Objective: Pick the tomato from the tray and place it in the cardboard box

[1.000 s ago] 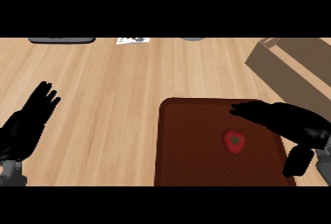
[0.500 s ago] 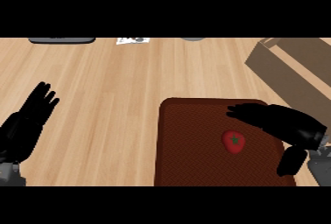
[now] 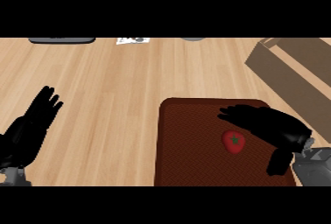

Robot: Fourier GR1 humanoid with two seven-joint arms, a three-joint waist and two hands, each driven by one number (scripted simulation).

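Two matte black hands: left hand (image 3: 29, 127), right hand (image 3: 271, 124). Grey boxy forearm (image 3: 313, 168) behind right wrist; grey forearm end (image 3: 13, 177) at left.

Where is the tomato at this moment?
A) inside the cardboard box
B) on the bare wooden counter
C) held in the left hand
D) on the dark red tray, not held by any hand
D: the tomato lies on the tray, with the open right hand just beside it and not closed on it.

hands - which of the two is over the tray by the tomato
The right hand: it hangs above the brown tray beside the tomato. The left hand rests open over bare counter.
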